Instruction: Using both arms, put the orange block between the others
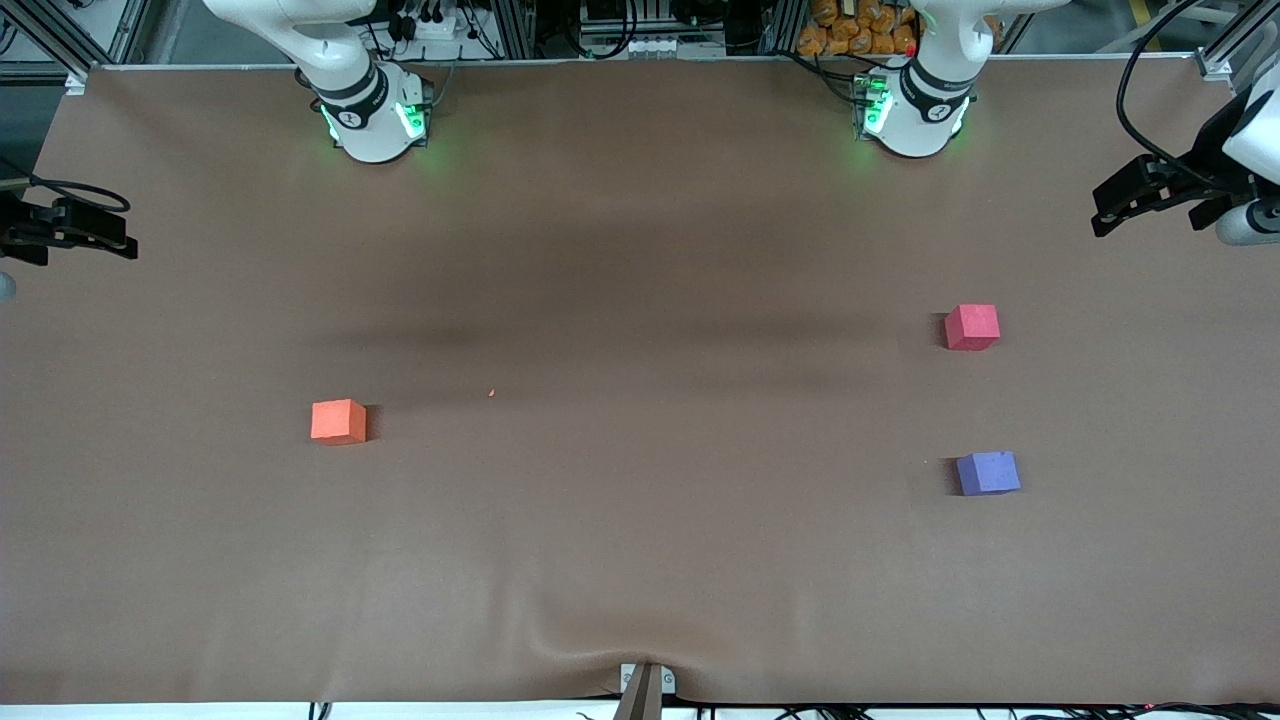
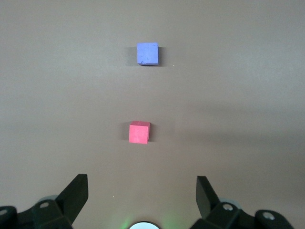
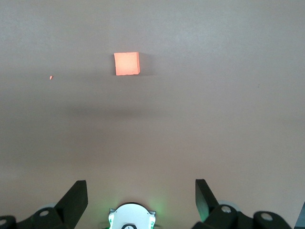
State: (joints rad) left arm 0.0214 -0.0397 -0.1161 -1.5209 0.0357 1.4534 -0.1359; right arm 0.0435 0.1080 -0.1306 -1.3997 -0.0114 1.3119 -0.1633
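Front view is showing the brown surface lying wide and mostly bare, with both arms drawn back to its ends and waiting, so nothing is shadowing the blocks. Taking the pinkish-red cube as the landmark: the purple-blue cube is sitting nearer to the front camera than it, with an open strip of surface between them that looks roomy enough for a third cube. The orange block is resting well apart from the pinkish-red cube, toward the right arm's end of the surface and a little nearer to the camera, so it is probably the right arm's to fetch and carry across or pass over. The right hand is hanging over the surface's edge at that end, fingers spread wide and gripping nothing; in the right wrist view the orange block is lying ahead of the spread fingers. The left hand is hanging over the edge at the pinkish-red cube's end, likewise wide apart and empty, with both cubes ahead of it. A tiny orange speck is lying between the orange block and the pinkish-red cube, too small to hinder anything.
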